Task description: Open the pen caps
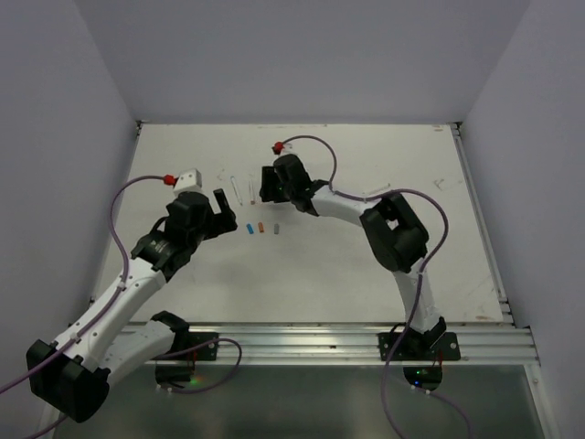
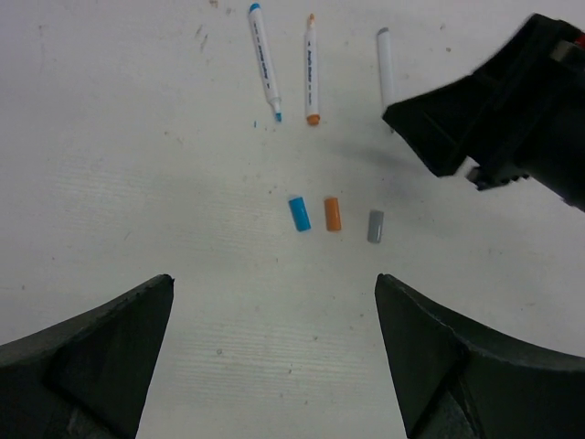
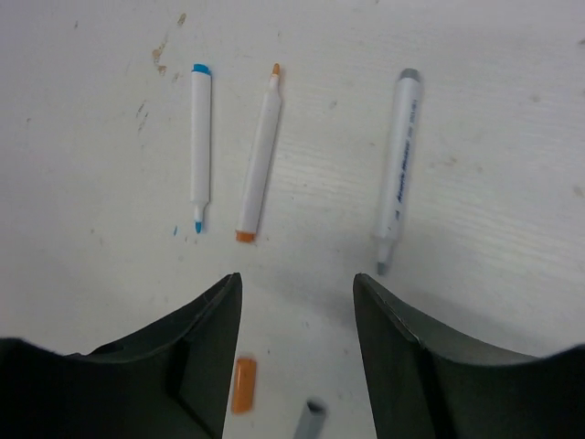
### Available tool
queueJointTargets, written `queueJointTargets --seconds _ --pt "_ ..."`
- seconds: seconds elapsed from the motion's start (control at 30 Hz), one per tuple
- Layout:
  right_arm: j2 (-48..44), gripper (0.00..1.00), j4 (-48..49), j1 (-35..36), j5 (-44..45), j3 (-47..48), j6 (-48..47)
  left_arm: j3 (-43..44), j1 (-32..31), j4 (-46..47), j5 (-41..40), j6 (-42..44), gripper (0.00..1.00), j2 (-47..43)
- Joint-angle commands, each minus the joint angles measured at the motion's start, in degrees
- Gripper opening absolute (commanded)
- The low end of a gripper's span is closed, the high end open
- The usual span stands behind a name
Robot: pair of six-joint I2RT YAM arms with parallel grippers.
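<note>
Hovering over the white table (image 1: 366,274), the left gripper (image 2: 274,285) is holding its jaws wide apart with nothing between them. The right gripper (image 3: 297,277) is hanging low over the pens, its jaws also parted and gripping nothing; only bare table is showing between its fingertips.

Three pen caps are lying loose in a short row on the table, close together but not touching: blue cap (image 2: 299,213), orange cap (image 2: 333,214), grey cap (image 2: 375,226). In the left wrist view they are sitting ahead of the left gripper's fingers, right of the gap's centre. In the right wrist view the orange and grey caps are showing at the bottom edge between the right gripper's fingers, down on the table.

Just beyond the caps, three white pens are lying roughly parallel and apart from one another: blue pen (image 2: 264,62), orange pen (image 2: 312,69), grey pen (image 2: 386,55). Bare tips are showing on all three. The blue and grey tips are pointing toward the cap row, the orange tip away. The right gripper's black body is overlapping the near end of the grey pen in the left wrist view.
</note>
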Motion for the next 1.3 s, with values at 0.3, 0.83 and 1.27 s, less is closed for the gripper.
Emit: queueJointTargets --seconds 0.3,0.83,1.27 --pt "-45.42 0.56 -22.62 -6.59 16.28 -32.31 1.58 6.92 0.31 -0.93 1.01 3.51 0.98 1.63" --pt "-44.74 0.49 -32.91 -18.47 15.13 -40.77 4.67 4.12 0.31 3.02 11.46 7.90 1.00 2.25" --pt "-35.70 0.49 -28.70 -23.30 8.74 -40.07 1.34 0.86 0.31 3.29 16.58 3.78 1.00 -0.04"
